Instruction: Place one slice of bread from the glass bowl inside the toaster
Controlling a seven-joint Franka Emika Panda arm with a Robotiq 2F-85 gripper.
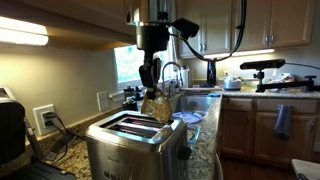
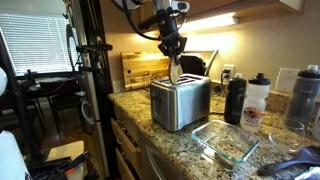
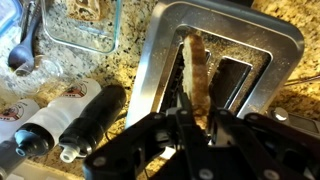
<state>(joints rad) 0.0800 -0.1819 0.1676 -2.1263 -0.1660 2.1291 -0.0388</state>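
The steel toaster stands on the granite counter and shows in both exterior views and in the wrist view. My gripper is straight above it, shut on a tan slice of bread. The slice hangs upright over a dark top slot with its lower edge about at the toaster's top. The clear glass bowl sits on the counter beside the toaster. I cannot tell what is in it.
A black bottle and white bottles stand by the toaster. A wooden board leans behind it. A sink and tap lie beyond. A black appliance stands by the wall.
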